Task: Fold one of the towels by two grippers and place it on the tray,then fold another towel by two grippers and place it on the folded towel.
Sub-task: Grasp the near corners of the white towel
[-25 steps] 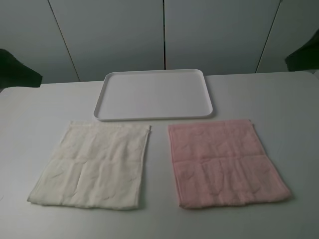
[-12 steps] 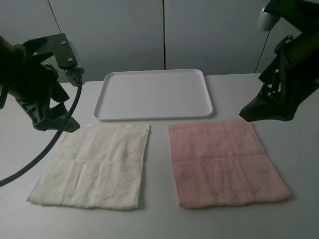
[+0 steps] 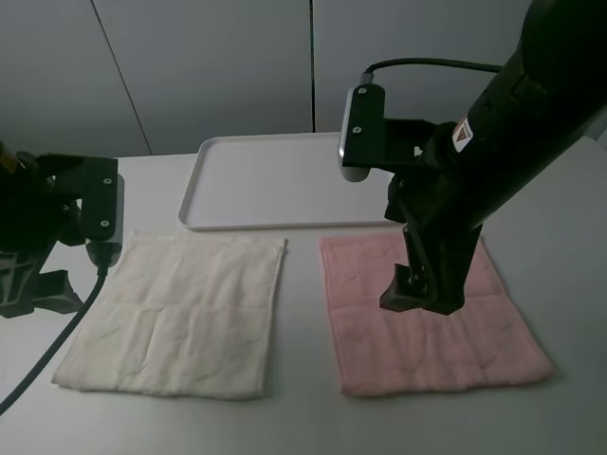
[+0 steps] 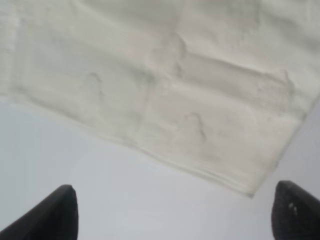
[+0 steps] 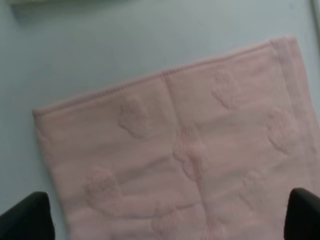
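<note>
While the left pincer [image 4: 175, 212] hung wide open and empty at the 9 o'clock edge of the cream towel [image 3: 180, 313], that towel lay at 7 o'clock on the bench [image 3: 303, 417]. The tray [image 3: 285, 180] sat at 12 o'clock, and the pink towel [image 3: 379, 332] at 5 o'clock beneath the right pincer [image 5: 165, 215], likewise open and empty.

The right arm [image 3: 474, 171] hides the tray's [image 3: 266, 180] right end and part of the pink towel [image 3: 370, 341]. The left arm [image 3: 43, 223] runs off the left edge.

Pink towel [image 5: 185, 150] lies flat on pale table [image 5: 125, 45] beneath me, one corner and a hemmed edge visible, embossed motifs faint. My gripper [image 5: 165, 222] gapes wide, fingertips [image 5: 30, 217] either side, towel showing between.
</note>
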You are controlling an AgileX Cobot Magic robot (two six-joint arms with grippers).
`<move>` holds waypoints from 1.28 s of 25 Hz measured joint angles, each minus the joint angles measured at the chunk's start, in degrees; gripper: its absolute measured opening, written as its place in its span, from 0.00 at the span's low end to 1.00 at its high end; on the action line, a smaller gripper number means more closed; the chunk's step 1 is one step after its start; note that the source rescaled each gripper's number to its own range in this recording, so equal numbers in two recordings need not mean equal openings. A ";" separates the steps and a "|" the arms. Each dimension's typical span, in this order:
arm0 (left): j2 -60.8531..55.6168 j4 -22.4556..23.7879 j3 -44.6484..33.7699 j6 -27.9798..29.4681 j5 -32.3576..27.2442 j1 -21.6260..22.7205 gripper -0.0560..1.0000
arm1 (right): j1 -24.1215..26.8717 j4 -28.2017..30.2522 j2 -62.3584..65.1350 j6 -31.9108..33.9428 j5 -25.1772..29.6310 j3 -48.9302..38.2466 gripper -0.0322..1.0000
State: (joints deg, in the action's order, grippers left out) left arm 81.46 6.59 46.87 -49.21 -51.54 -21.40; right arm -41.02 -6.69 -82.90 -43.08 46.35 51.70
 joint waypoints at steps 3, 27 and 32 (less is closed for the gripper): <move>0.00 0.49 -5.35 -2.41 4.70 0.00 1.00 | -4.31 0.14 -1.91 0.70 -1.76 0.04 1.00; 17.82 8.69 -14.17 -3.44 14.92 0.00 1.00 | -19.64 5.93 -16.74 8.01 -4.73 3.64 1.00; 19.21 9.53 -14.07 -3.44 14.97 0.00 1.00 | -19.76 4.60 -17.68 8.01 -5.31 3.64 1.00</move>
State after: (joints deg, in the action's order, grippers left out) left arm 100.67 16.11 32.81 -52.64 -36.57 -21.40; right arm -60.78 -2.09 -100.58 -35.06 41.04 55.34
